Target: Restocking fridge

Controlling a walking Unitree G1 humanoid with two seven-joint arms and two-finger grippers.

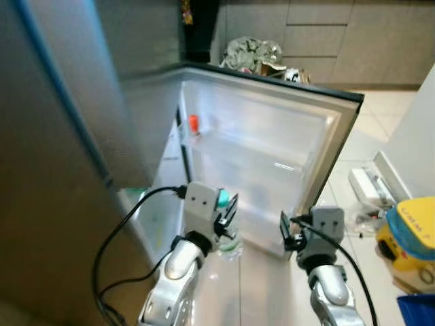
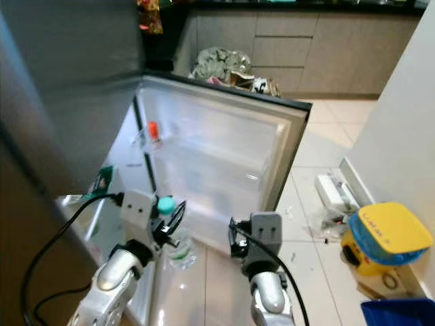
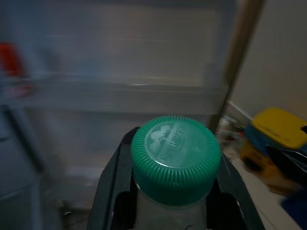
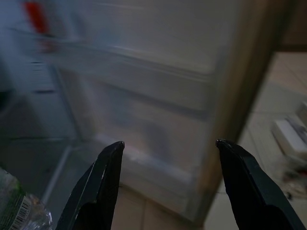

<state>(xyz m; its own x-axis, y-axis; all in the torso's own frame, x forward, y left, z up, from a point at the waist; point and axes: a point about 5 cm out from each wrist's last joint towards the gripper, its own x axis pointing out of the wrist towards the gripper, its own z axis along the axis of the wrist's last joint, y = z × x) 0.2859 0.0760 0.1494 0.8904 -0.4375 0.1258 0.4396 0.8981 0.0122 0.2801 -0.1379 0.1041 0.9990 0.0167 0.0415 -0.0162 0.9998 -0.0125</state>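
My left gripper is shut on a clear plastic bottle with a green cap. It holds the bottle upright in front of the open fridge door, near the door's lower shelf. Beside it, my right gripper stands open with nothing between its fingers, facing the same door. A small red-capped item sits on the door's upper shelf. The fridge body shows at the left with pale shelves inside.
A yellow and blue container and a white box lie on the tiled floor at the right. Grey kitchen cabinets and a crumpled bag stand behind the door. A white wall closes the right side.
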